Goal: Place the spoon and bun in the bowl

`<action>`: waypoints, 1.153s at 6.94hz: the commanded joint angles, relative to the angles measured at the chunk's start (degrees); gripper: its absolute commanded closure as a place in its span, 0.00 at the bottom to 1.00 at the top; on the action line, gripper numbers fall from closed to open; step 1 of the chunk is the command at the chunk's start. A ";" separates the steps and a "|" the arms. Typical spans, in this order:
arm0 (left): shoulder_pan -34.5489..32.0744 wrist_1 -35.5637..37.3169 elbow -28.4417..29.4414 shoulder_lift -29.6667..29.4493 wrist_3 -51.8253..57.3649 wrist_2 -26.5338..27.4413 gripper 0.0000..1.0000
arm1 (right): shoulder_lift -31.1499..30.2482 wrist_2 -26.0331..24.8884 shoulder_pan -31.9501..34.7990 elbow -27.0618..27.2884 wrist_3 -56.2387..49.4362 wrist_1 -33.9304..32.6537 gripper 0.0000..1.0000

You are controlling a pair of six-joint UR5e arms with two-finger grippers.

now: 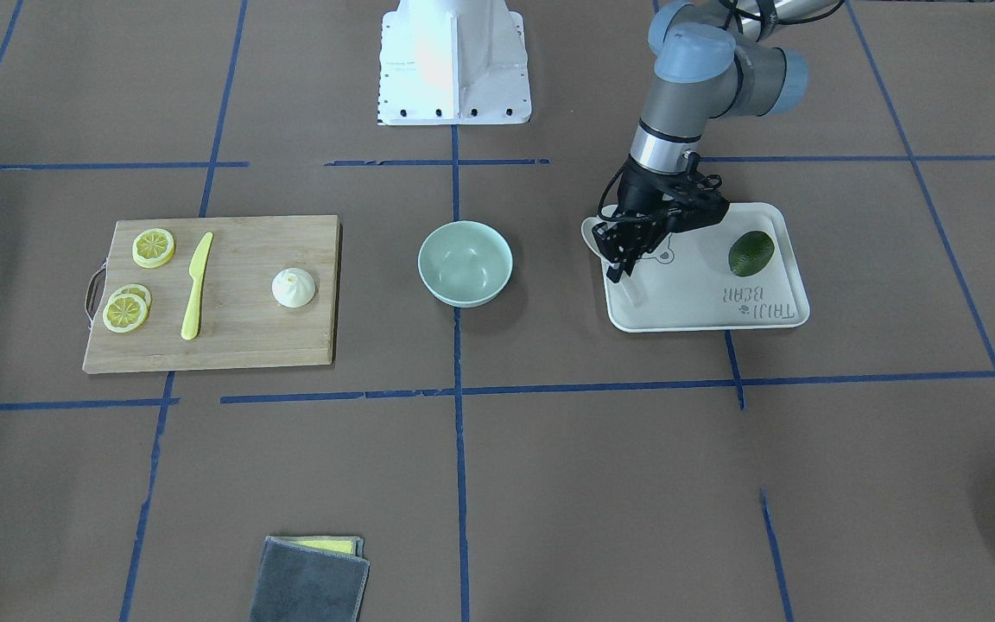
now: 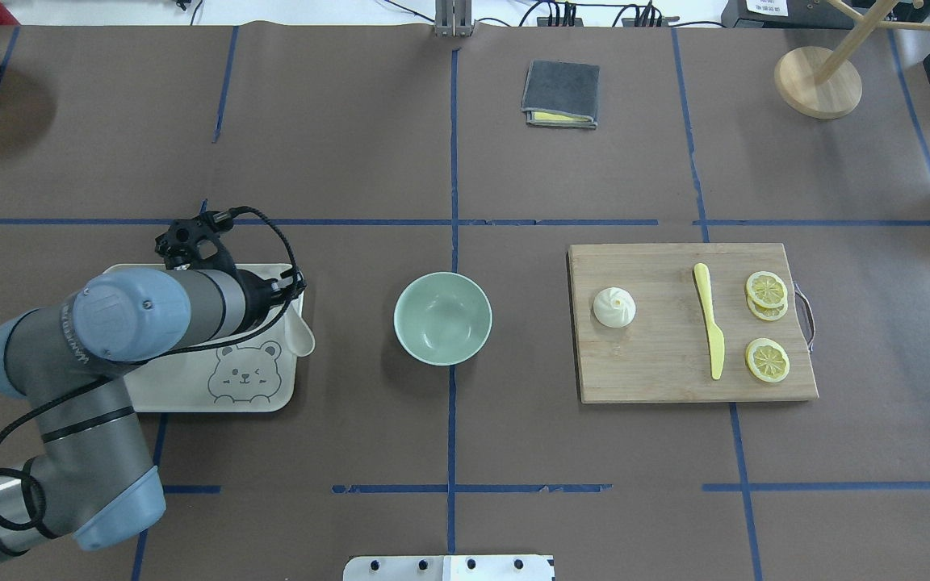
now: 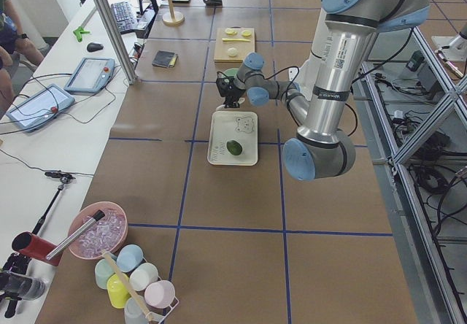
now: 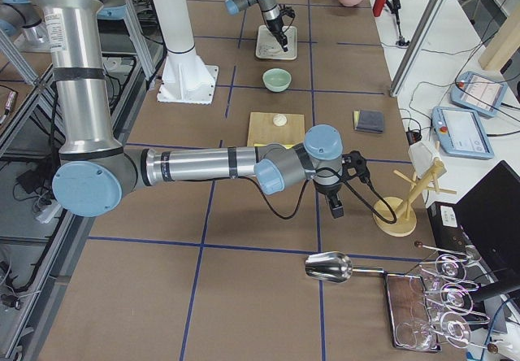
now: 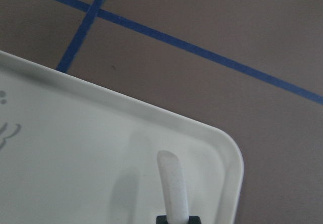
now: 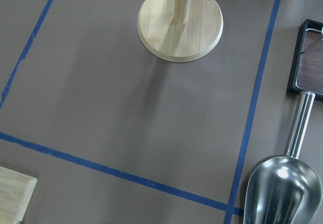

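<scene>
The white spoon [image 1: 592,235] is held up slantwise over the bowl-side corner of the white bear tray [image 1: 722,304], its scoop [image 2: 302,335] overhanging the rim. My left gripper [image 1: 617,269] is shut on the spoon's handle [image 5: 171,181]. The mint-green bowl [image 1: 465,263] stands empty mid-table, also in the overhead view [image 2: 442,318]. The white pleated bun [image 1: 294,288] sits on the wooden cutting board [image 1: 238,341]. My right gripper [image 4: 335,206] hovers far off past the board near a wooden stand; it is open.
A green fruit [image 1: 751,253] lies on the tray. A yellow knife [image 1: 196,285] and lemon slices [image 1: 154,247] share the board. A grey cloth [image 1: 312,579] lies at the operators' side. A wooden stand base [image 6: 180,22] and metal scoop [image 6: 280,191] lie under the right wrist.
</scene>
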 commanded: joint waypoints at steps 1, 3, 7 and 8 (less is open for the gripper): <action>-0.15 12.45 4.17 -14.25 -7.39 3.54 0.97 | 0.00 -0.08 -0.08 -0.02 0.00 0.01 0.00; 2.12 12.84 8.50 -17.92 -8.82 4.27 0.85 | 0.00 -0.08 -0.08 0.06 0.09 0.01 0.00; 6.35 12.66 8.42 -17.22 -7.15 7.00 0.48 | 0.09 0.01 0.01 -0.02 0.00 -0.08 0.00; 6.27 12.58 7.20 -16.26 -1.67 6.83 0.01 | 0.09 0.01 0.01 -0.02 0.17 0.01 0.00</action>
